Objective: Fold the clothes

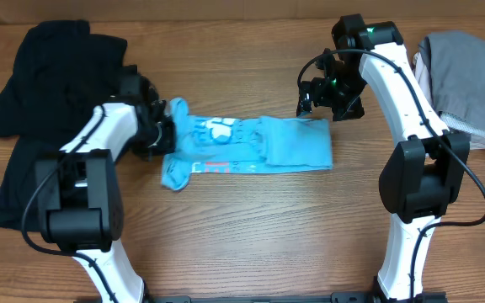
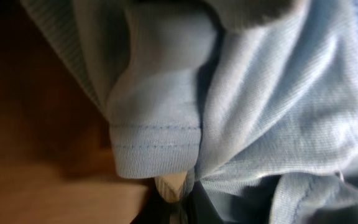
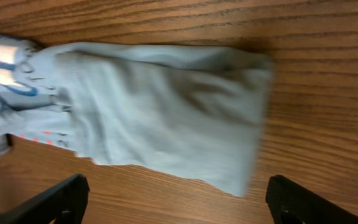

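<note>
Left gripper (image 1: pixel 157 126) pinching the light blue T-shirt (image 1: pixel 259 143) at its bunched edge; right gripper (image 3: pixel 176 190) spread wide, hovering over the far end.

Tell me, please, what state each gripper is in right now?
Left gripper: closed on the light blue T-shirt.
Right gripper: jaws wide open, holding nothing.

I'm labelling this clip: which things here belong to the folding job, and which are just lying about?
Job: light blue T-shirt.
Lying about: black shirt; grey garment.
</note>
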### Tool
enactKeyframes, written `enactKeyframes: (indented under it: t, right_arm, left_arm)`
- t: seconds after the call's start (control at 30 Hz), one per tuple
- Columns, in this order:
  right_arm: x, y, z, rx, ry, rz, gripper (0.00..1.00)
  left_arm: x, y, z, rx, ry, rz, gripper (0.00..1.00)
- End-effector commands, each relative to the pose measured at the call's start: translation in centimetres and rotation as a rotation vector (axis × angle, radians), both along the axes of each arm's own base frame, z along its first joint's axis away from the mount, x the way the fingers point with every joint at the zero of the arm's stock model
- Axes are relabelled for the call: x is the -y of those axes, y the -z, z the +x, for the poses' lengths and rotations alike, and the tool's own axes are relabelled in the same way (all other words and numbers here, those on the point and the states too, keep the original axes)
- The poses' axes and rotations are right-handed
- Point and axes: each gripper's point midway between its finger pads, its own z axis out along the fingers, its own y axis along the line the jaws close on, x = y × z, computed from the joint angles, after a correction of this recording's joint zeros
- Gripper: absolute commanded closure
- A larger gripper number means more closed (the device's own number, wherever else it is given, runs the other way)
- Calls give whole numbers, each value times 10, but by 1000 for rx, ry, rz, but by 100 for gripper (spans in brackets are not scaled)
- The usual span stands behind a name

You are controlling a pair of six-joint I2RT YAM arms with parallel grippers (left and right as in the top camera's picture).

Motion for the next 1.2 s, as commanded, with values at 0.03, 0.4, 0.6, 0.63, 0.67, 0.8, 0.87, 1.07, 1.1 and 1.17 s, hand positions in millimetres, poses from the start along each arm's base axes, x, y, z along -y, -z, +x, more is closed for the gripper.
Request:
enactKeyframes:
  t: [0.03,0.4,0.6,0.63,0.67,0.8,0.87,1.07,1.1,1.17]
  right_arm:
    - [2,-3,2,7,25,-4,17]
    - [-54,26,-40,-132,-77,201,96]
    - [-85,53,-71,-204,-141,297,96]
    - [-88,57,-75,-210,-143,306,96]
    - [-89,61,-76,-213,-141,308,96]
    - [-90,78,-79,-212,-117,308,96]
    - [-88,84,-79,-209,-106,308,96]
    - [-84,88,-77,-212,-88,307,96]
    - [-85,88,-77,-211,-89,308,96]
    - [-85,88,-77,-210,-89,308,96]
  left_arm:
    - [-57,-18,5,-24,-105,109,96]
    - [-57,-91,35,74,-47,121,96]
    - [-42,-120,45,113,7,124,96]
    - [-38,-124,45,117,22,124,96]
    - [-35,-127,46,121,36,124,96]
    - [-14,-137,46,138,112,125,96]
    - [1,-140,45,148,181,126,96]
    - [59,-142,31,149,392,133,96]
    - [67,-142,29,149,413,138,96]
    - [86,-142,23,150,464,146,96]
